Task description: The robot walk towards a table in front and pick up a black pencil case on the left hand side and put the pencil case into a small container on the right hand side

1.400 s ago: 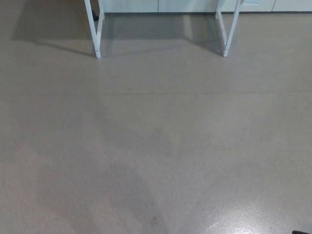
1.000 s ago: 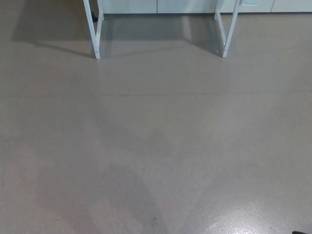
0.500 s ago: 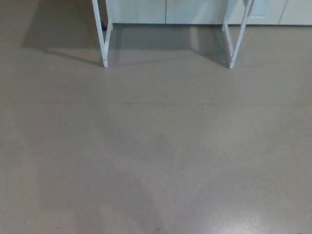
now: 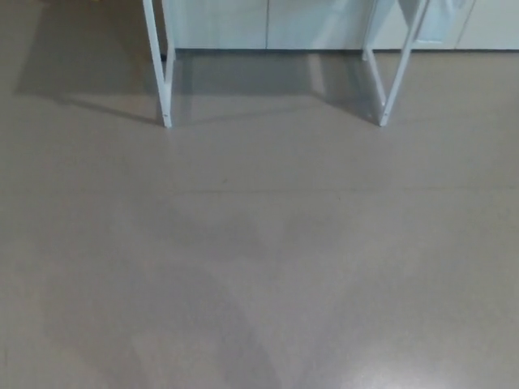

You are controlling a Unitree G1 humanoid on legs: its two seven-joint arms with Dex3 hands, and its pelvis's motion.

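Only the lower part of the table shows in the head view, at the top: a white left leg frame (image 4: 160, 65) and a white right leg frame (image 4: 391, 69) standing on the grey floor (image 4: 259, 243). The tabletop, the black pencil case and the small container are out of the picture. Neither of my hands shows.
White cabinet fronts (image 4: 268, 24) run along the wall behind the table legs. The table casts a dark shadow (image 4: 81, 65) on the floor to the left of the legs. A glossy patch of floor (image 4: 405, 365) reflects light at the bottom right.
The whole picture has shifted: the table legs sit lower in the frame and more of them shows, so the camera has moved. A dark speck at the bottom right edge is gone.
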